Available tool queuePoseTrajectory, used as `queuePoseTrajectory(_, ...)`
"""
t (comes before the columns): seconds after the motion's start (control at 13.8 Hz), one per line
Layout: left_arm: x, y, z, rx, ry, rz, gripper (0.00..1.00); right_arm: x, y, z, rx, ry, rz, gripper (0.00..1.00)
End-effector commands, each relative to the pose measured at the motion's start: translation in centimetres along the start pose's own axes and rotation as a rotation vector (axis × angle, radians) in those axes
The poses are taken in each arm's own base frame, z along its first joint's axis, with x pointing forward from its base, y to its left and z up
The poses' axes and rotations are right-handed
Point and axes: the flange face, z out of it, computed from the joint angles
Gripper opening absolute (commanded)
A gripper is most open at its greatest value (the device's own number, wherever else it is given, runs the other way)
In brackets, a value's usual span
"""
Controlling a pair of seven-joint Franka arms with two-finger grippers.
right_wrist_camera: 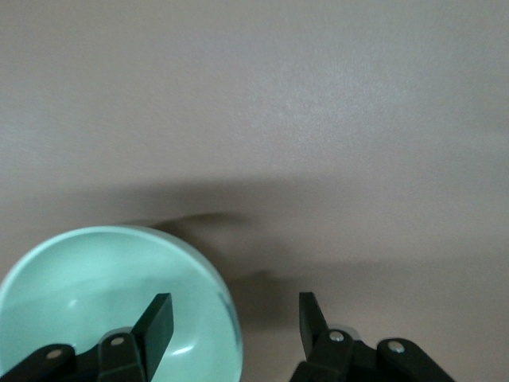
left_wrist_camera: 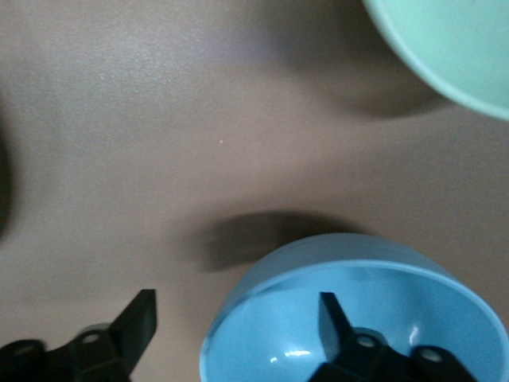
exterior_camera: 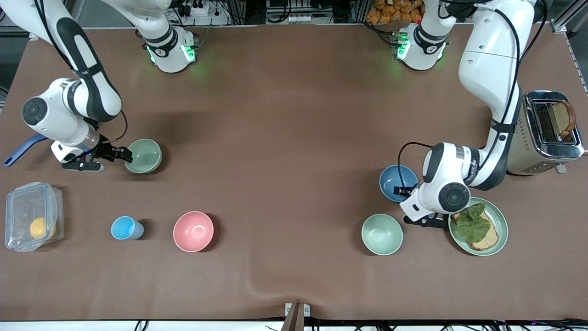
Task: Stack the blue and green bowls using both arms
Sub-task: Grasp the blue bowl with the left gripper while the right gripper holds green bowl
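While the left gripper [exterior_camera: 415, 209] hangs at the blue bowl [exterior_camera: 395, 180], the right gripper [exterior_camera: 123, 155] meets the green bowl [exterior_camera: 144, 155]. Each wrist view shows spread fingers straddling a rim – blue bowl [left_wrist_camera: 358, 314], green bowl [right_wrist_camera: 95, 286].

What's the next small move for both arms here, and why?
Probably shut both sets of fingers. The left gripper is open, straddling the blue bowl rim, one finger inside and one outside. The right gripper straddles the green bowl rim the same way. Neither bowl looks gripped yet, so grip before lifting.
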Motion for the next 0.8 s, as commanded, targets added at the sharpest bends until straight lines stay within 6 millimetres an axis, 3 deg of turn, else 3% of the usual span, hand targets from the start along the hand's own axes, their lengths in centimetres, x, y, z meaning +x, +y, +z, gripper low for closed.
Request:
queuePoseTrajectory(0.0,0.2,0.1,0.2,0.047,0.021,-0.002,0.0,-1.0,-0.2,1.2,0.007,0.014,-0.016,0.46)
queuePoseTrajectory(0.15,0.1,0.0,-0.1,0.043,0.024,-0.01,0.0,-1.0,-0.4,1.2,0.007,0.014,-0.019,0.16)
queuePoseTrajectory(0.22,0.0,0.1,-0.4,0.044,0.028,-0.018,0.0,-1.0,-0.5,1.2,0.007,0.012,-0.018,0.06)
queuePoseTrajectory(0.44,-1.1,0.0,-1.9,0.045,0.031,-0.022,0.0,-0.5,-2.4,0.6,0.011,0.007,-0.015,0.0)
queuePoseTrajectory(0.73,-1.8,-0.1,-3.0,0.035,0.033,-0.028,0.0,1.0,-7.4,-2.2,0.021,-0.02,0.087,0.0)
